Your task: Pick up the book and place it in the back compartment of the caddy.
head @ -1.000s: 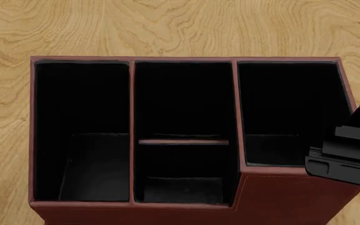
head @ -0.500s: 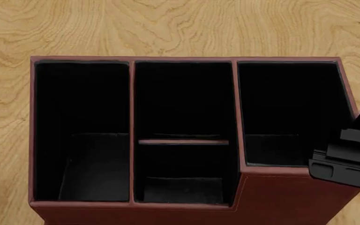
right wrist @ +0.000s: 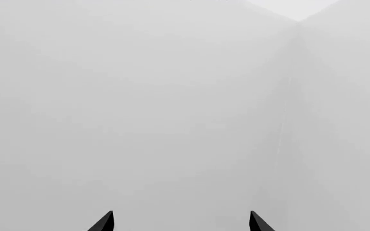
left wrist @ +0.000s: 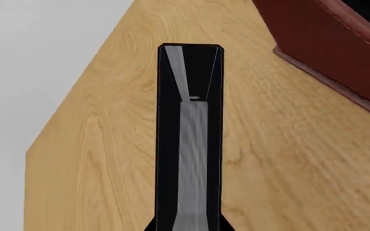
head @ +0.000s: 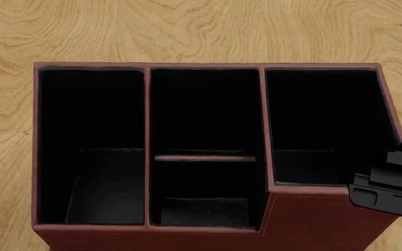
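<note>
Left pincer clamped on the book.

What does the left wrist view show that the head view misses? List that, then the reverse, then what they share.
Left wrist only: the book, seen edge-on with its white page block, apparently gripped and held over the table, plus the table's edge with grey beyond it.
Head only: the caddy's black cells from above, all empty, and part of the right arm by its right side.
Both: the caddy and its red-brown outer wall, and the wooden table.
</note>
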Controlling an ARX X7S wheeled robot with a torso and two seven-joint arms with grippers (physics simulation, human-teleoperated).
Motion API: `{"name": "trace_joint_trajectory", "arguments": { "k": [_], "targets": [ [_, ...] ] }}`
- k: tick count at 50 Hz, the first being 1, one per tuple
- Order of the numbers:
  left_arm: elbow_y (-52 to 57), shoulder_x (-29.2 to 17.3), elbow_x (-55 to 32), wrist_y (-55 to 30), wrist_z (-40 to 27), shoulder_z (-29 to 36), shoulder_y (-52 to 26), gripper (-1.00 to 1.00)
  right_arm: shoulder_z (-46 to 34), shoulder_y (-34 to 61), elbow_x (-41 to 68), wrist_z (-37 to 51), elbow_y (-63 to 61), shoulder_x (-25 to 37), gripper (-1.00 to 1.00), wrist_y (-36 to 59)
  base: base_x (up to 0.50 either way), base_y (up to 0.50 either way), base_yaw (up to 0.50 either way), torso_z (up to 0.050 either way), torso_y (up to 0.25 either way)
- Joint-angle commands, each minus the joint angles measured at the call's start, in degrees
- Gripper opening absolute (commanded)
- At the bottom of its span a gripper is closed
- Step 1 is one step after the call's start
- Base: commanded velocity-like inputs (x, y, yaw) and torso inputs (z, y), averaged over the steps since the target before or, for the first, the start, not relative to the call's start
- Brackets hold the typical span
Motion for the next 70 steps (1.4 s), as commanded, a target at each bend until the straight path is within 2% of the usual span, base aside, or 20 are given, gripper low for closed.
{"name": "trace_joint_trajectory", "arguments": {
  "k": [1, 7, 18, 24, 36, 52, 59, 70],
  "targets": [
    [6.9, -0.6, -0.8, 2.2, -0.7, -9.6, 1.2, -1.0, -0.7, -1.2, -1.8, 0.5, -0.2, 1.7, 1.0, -3.2, 0.0, 0.0, 0.0, 0.0, 0.0],
    [9.1, -0.6, 2.1, 6.6, -1.7, -11.0, 3.5, -1.0, -1.3, -1.8, -2.6, 0.8, -0.1, 2.2, 1.0, -4.4, 0.0, 0.0, 0.0, 0.0, 0.0],
    [12.4, -1.8, 2.3, 6.3, -3.2, -10.2, -1.2, -1.0, -2.0, -1.9, -3.0, 1.2, -0.1, 2.9, 1.0, -5.5, 0.0, 0.0, 0.0, 0.0, 0.002],
    [15.0, -3.2, 1.5, 5.7, -3.0, -7.6, -4.7, -1.0, -2.1, -1.9, -2.9, 1.3, 0.0, 3.5, 1.0, -6.1, 0.0, 0.0, 0.0, 0.0, 0.0],
    [20.1, -5.2, -1.9, 0.3, -1.2, 3.5, -21.4, -1.0, -2.2, -1.8, -2.9, 1.4, 0.0, 4.2, 1.0, -6.7, 0.0, 0.0, 0.0, 0.0, 0.001],
    [23.0, -6.1, -2.3, -5.0, 3.7, 11.8, -38.5, -1.0, -2.5, -2.8, -3.6, 1.8, 0.4, 4.7, 1.0, -8.2, 0.0, 0.0, 0.0, 0.0, 0.001],
    [25.6, -5.0, -3.3, -9.0, 6.5, 15.5, -44.6, -1.0, -2.5, -3.0, -3.6, 2.0, 0.4, 5.2, 1.0, -8.7, 0.0, 0.0, 0.0, 0.0, 0.001],
    [31.0, 0.6, -6.2, -22.5, 15.0, 26.5, -63.3, -1.0, -2.1, -3.1, -3.4, 2.6, 0.0, 6.0, 1.0, -9.3, 0.0, 0.0, 0.0, 0.0, 0.001]
  ]
}}
